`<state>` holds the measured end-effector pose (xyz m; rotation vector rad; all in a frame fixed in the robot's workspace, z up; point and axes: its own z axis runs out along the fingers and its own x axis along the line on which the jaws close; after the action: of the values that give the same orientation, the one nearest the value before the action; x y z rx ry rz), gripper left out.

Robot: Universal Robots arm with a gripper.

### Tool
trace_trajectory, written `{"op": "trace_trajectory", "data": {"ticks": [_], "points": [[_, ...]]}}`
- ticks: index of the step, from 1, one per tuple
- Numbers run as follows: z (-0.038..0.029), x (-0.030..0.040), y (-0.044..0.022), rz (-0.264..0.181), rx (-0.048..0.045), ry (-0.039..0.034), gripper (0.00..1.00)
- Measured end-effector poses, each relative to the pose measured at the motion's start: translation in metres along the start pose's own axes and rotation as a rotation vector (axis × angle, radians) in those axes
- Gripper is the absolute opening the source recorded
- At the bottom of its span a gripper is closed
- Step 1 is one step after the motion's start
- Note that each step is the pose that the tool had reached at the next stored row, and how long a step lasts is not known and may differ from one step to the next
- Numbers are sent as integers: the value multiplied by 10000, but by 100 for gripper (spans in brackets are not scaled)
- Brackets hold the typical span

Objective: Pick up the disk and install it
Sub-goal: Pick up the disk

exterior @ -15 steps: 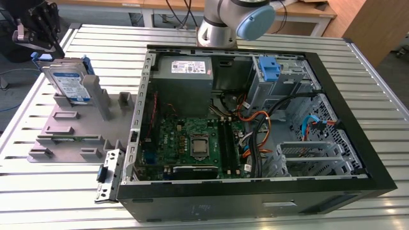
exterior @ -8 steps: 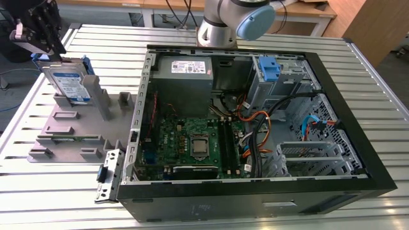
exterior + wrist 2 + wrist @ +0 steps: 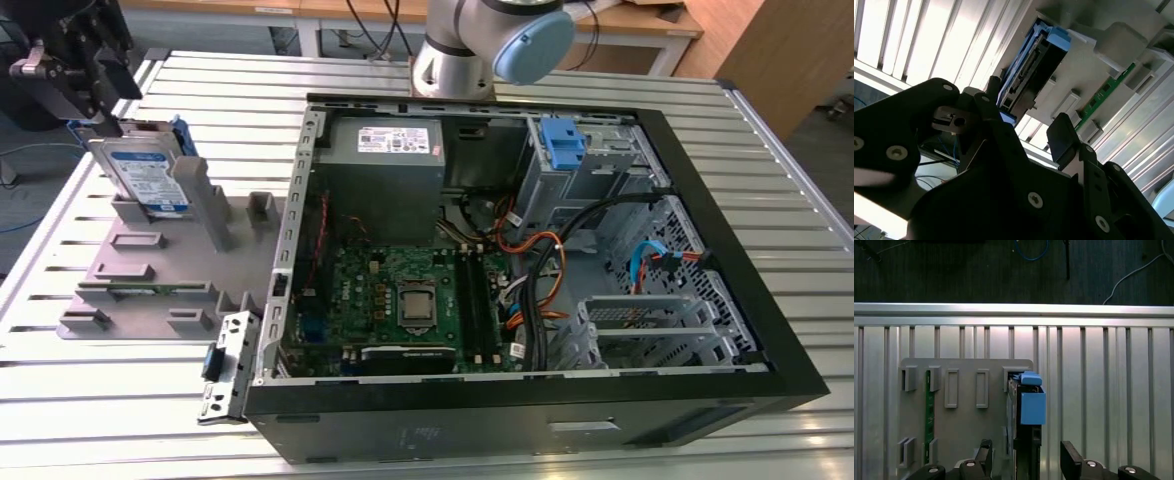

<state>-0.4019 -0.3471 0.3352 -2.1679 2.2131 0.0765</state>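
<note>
Hand [image 3: 1027, 447] is spread, black fingers [image 3: 1071, 457] one on each side of the disk [image 3: 1032, 405], not pinching yet. There's a gap on at least one side in both wrist views. The disk stands on edge in a slot of the grey holder [image 3: 964, 430], at the exterior view's left, well apart from the open PC case [image 3: 534, 250].

Step in hand, as I read it, is the grasp. To do it well: centre the hand over the disk, keep pads square to the flat faces, and bite on metal, not on the blue tab, which prob flexes. Go deep enough that it won't pivot. An off-centre close would tip it against the slot walls.

Materials:
- Disk: flat rect, silver metal, slick, w/ white and blue label and blue plastic frame.
- Holder: matte grey plastic, blocky posts and slots, w/ a thin green board [image 3: 930, 410] in another slot.
- Bench [image 3: 1104, 390]: ribbed aluminium slats, shiny.
- Case: black shell, grey sheet-metal cage w/ blue latch [image 3: 565, 150].
</note>
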Motion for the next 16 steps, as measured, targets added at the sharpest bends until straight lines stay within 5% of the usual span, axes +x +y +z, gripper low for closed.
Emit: {"op": "trace_trajectory", "data": {"ticks": [5,16], "points": [[33,2,0,-2,1,-1,64],[227,15,-1,-39,-6,9,64]]}}
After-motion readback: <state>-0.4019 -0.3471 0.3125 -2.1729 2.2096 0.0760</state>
